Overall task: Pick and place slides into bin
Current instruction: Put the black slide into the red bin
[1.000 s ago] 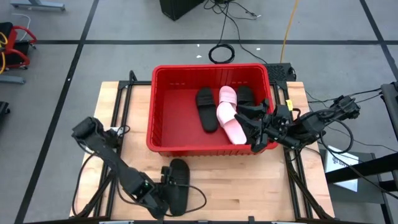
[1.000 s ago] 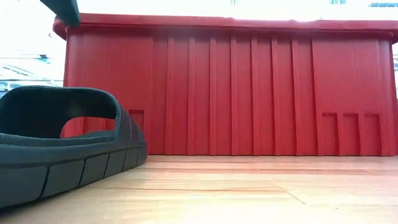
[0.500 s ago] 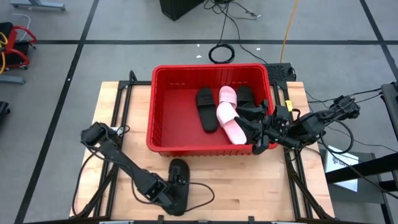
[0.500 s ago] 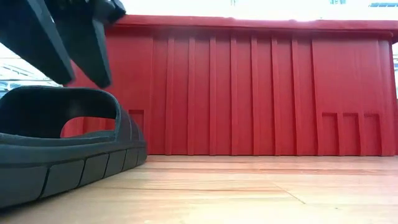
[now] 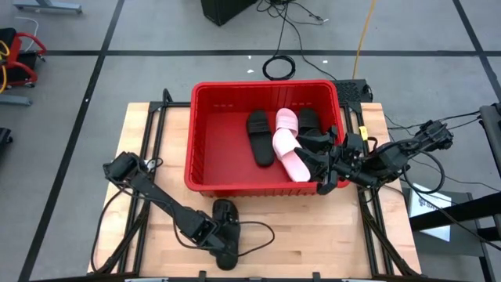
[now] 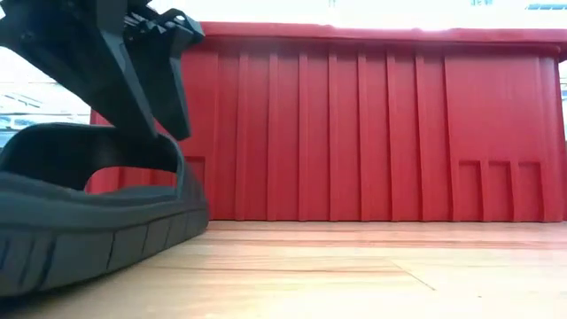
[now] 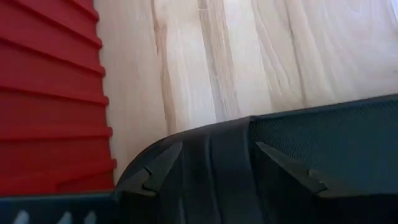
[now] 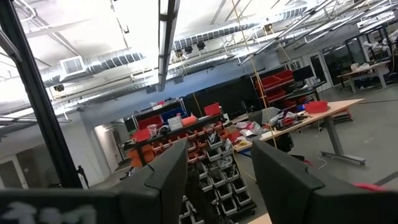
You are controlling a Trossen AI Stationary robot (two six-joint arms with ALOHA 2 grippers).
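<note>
The left gripper point(image 5: 221, 233) has its fingers apart, one on each side of the strap of a black slide point(image 5: 226, 243) on the wooden table point(image 5: 313, 235), at about 6 o'clock from the red bin point(image 5: 205, 133). The left wrist view shows both dark fingertips point(image 7: 155, 171) against the strap, with the bin's ribbed wall just beside them. The low view shows the slide point(image 6: 89, 213) flat on the table with the fingers open at its strap, and the bin wall point(image 6: 372, 124) hides everything behind it.

Only the high view looks inside the bin: two black slides point(image 5: 260, 137) and two pink slides point(image 5: 286, 142) lie there. The right gripper point(image 5: 319, 153) sits at the bin's 3 o'clock rim, fingers apart. Its wrist view sees only the room: shelves and tables.
</note>
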